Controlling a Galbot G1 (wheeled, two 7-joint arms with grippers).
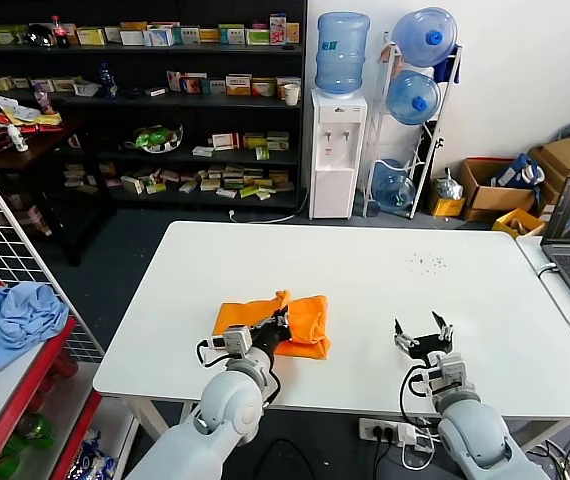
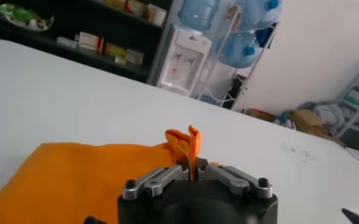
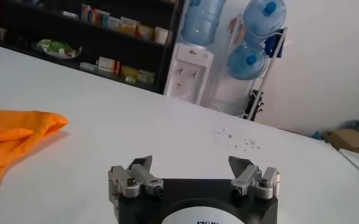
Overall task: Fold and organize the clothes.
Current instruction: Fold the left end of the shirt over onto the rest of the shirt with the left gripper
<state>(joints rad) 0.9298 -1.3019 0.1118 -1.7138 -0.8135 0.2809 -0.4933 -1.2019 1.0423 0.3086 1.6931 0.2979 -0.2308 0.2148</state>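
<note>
Orange T-shirt (image 1: 283, 325), bunched into a rough fold, lies on the white table (image 1: 385, 270) toward the near edge, closer to the robot's left corner. The left gripper (image 1: 271, 328) sits over its middle, fingers pinched together on a raised pleat of the fabric. The right gripper (image 1: 424, 335) hovers near the same edge, well apart from the shirt, fingers spread with nothing between.

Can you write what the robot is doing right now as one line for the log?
left gripper: shut on orange T-shirt, pinching a fold | right gripper: open, empty, above table | T-shirt: bunched, partly folded
</note>
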